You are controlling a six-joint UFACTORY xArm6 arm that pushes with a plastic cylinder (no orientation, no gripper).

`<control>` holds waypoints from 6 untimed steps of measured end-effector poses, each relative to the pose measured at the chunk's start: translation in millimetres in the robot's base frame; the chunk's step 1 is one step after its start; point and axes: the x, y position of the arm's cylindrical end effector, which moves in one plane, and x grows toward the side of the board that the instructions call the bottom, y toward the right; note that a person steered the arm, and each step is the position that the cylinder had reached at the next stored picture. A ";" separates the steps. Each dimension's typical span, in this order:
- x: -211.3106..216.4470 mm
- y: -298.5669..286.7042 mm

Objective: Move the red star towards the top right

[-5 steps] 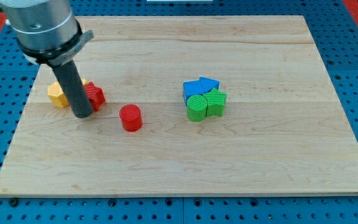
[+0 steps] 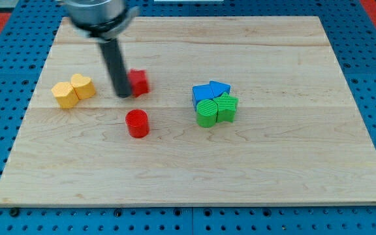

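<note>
- My tip (image 2: 122, 95) is down on the wooden surface (image 2: 292, 163), pressed against the red star's (image 2: 138, 82) 9 o'clock side; no jaws here, just a rod.
- Red star sits upper-left of centre.
- Red cylinder (image 2: 136, 123) lies at its 6 o'clock, apart.
- Two yellow blocks (image 2: 73, 90) touch, out at 9 o'clock.
- Blue (image 2: 211, 91) and green blocks (image 2: 216, 109) cluster at 3 o'clock.

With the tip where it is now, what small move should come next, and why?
Probably keep pushing toward the view's upper right. My tip sits against the left side of the red star, which is left of the board's middle, far from the top right corner. The red cylinder lies below, out of the path.
</note>
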 end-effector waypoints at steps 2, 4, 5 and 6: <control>-26.5 57.5; -54.4 49.8; -81.7 122.6; -106.1 187.9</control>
